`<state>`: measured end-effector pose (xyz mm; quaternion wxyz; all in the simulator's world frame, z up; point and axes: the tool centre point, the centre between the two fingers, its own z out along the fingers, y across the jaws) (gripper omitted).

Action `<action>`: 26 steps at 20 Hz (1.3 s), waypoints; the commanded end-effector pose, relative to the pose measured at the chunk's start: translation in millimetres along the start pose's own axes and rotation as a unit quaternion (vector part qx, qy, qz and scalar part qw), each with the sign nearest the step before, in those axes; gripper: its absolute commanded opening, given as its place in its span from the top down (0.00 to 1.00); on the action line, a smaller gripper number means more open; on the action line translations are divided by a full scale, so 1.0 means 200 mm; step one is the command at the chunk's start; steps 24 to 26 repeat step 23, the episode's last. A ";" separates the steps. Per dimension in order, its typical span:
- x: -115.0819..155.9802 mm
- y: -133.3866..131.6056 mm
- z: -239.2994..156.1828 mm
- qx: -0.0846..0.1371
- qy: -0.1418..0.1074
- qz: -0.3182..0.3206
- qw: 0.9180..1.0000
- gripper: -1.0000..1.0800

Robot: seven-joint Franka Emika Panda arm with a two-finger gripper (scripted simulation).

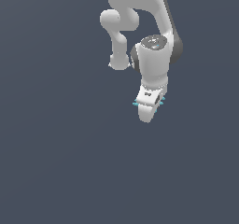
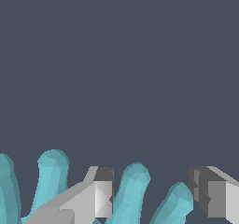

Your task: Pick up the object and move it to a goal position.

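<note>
Currently I read the gripper (image 1: 147, 107) as lowered over the object (image 1: 136, 103), toward the exterior view's right of centre on the dark tabletop (image 1: 56, 162). In the exterior view only small cyan tips show at either side of the white hand, so the object sits mostly hidden beneath it. In the wrist view, the two fingers (image 2: 103, 197) stand apart, and two cyan limbs of the object (image 2: 133, 190) lie in the gap between them, with further limbs outside one finger. I cannot tell whether either pad touches a limb.

I judge the step in hand to be the grasp. To do it well, I would:

1. Confirm the fingers straddle the figure's body, not only a stubby limb.
2. Close slowly, since the limbs could roll or pivot the object sideways.
3. Lift straight up before any travel toward the goal, which is not visible in either view.
</note>
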<state>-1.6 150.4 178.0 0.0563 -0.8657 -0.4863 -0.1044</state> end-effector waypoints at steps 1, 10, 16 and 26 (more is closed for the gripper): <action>0.02 -0.09 -0.06 0.000 0.000 0.000 1.000 1.00; 0.10 -0.33 -0.22 0.000 0.001 0.000 1.000 1.00; 0.13 -0.39 -0.27 0.001 0.002 0.000 1.000 1.00; 0.13 -0.38 -0.26 0.001 0.003 0.000 1.000 1.00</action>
